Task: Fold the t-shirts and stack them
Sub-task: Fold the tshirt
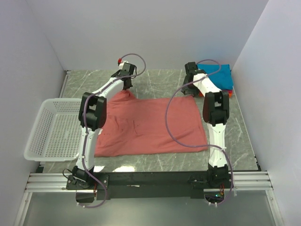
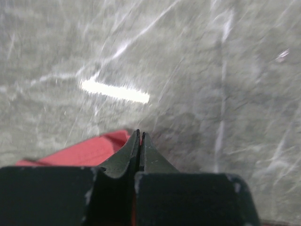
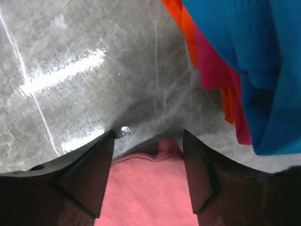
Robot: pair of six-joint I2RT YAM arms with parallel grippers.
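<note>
A salmon t-shirt [image 1: 150, 125] lies spread flat across the middle of the table. Its far left corner is drawn up to my left gripper [image 1: 127, 88]. In the left wrist view that gripper [image 2: 140, 134] is shut, with a sliver of red cloth between the jaws and the shirt [image 2: 89, 150] trailing off to the left. My right gripper [image 3: 148, 134] is open and straddles the shirt's far right corner [image 3: 146, 188], its fingers either side of the cloth edge. A folded stack sits at the back right, with a teal shirt [image 3: 254, 56] on top, then magenta [image 3: 211, 61] and orange [image 3: 181, 19].
A white mesh basket [image 1: 51, 129] stands at the left edge of the table. The folded stack [image 1: 218, 75] lies just right of my right gripper [image 1: 190, 92]. White walls close in the table on three sides.
</note>
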